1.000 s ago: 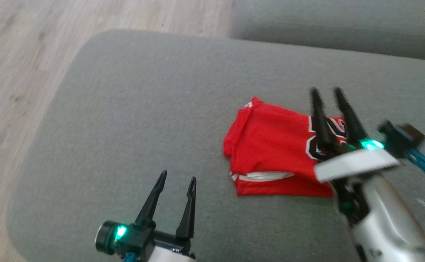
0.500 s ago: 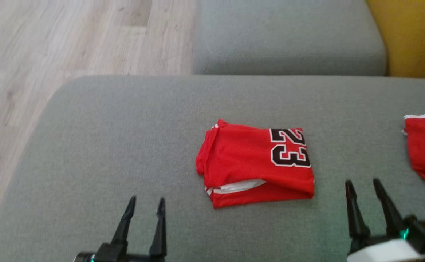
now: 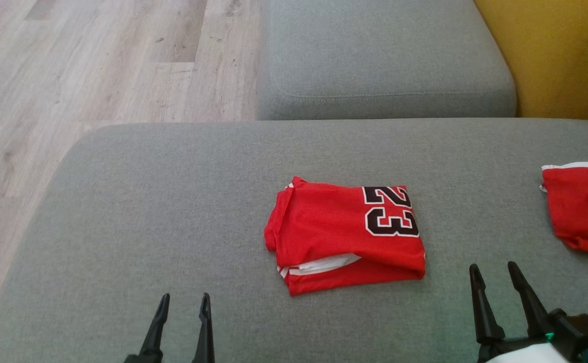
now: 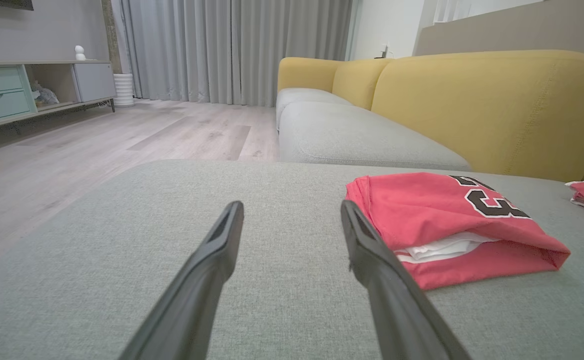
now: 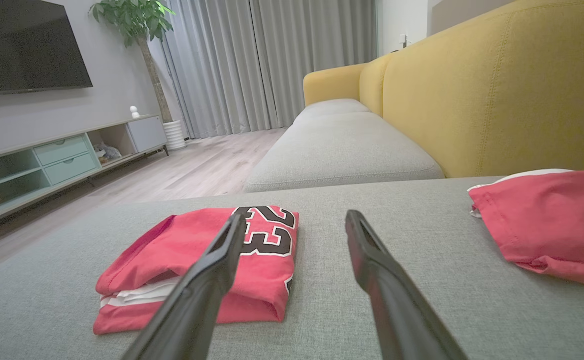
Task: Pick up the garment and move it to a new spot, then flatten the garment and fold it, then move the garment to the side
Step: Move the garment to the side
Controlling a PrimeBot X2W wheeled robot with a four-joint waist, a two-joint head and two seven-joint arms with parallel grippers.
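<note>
The folded red garment (image 3: 344, 234) is seen lying on the grey seat cushion (image 3: 147, 201), ahead of the two claws and between them, touched by neither. The left gripper (image 3: 185, 297) is held spread and empty, and so is the right gripper (image 3: 492, 265). Bare cushion lies between each claw and the garment. A second red garment (image 3: 581, 206) lies ahead and right of the right claw (well apart from the folded one). A second ago the right claw was held over the printed number; it is now drawn clear.

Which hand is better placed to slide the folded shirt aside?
Probably the right hand: open, its tips sit closer to the shirt than the left hand, which is also open but farther back.
</note>
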